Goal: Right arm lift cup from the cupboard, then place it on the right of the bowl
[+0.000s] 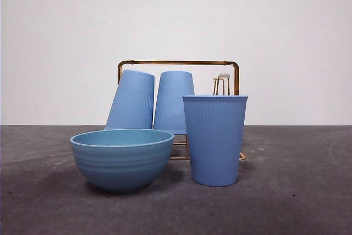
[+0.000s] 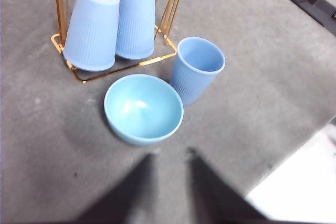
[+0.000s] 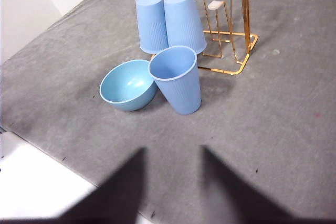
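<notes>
Blue cup [image 1: 214, 138] upright beside bowl [image 1: 122, 158] (right) | right tool [image 3: 170, 182] — seemingly apart

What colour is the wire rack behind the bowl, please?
Gold; the rack shows it best in the right wrist view.

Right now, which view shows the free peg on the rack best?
Right wrist view: the free peg on the gold rack shows whole, beside the two inverted cups. Front view shows only its top, behind the upright cup. Left wrist view shows most of it.
</notes>
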{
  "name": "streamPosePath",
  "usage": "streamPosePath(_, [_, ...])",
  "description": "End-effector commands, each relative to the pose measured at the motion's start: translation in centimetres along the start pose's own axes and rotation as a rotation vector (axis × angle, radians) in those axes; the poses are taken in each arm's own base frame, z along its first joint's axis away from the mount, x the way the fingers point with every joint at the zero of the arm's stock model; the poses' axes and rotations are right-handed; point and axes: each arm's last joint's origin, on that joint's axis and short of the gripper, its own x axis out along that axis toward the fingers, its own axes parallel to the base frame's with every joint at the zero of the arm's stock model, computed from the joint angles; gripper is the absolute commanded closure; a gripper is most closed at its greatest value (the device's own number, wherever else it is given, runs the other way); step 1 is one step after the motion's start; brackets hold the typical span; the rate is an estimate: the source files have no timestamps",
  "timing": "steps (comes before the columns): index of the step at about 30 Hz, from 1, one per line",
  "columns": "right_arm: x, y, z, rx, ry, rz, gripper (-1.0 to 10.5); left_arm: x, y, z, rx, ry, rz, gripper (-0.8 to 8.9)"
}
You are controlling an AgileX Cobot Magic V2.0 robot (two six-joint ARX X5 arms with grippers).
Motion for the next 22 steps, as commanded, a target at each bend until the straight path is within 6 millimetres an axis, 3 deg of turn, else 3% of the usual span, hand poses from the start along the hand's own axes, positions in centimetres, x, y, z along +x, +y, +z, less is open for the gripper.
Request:
streamPosePath(1, [-0.3,0.2,0.4,-0.019,-0.031,0.010,9.1,-0.1,-0.3,0.8,-0.028,-0.063,-0.029,8.01])
streamPosePath(11, [-0.3,0.2,0.4,-0.020,-0.031,0.010,9.1,-0.5,-0.2,0.8,-0.039,-0.122,-0.042,8.01])
streamPosePath(13, [-0.3,0.2,0.4,-0.020,-0.031,0.009,9.1,-0.2,0.2,0.7,-0.063,-0.173,-0.001,8.01])
streamPosePath(15, [-0.3,0.2,0.4,-0.020,-0.031,0.010,9.1,0.5,1.0,0.5,0.069,-0.256,0.129,8.01])
streamPosePath(19, [-0.3,0.2,0.4,-0.020,-0.031,0.010,9.1,2.2,3.4,-1.5,0.242,-0.382,0.368,8.01])
streamPosePath(22, [-0.3,0.2,0.4,-0.020,-0.030,0.009,9.1,4.3,5.7,-4.6,0.213,-0.396,0.496,8.01])
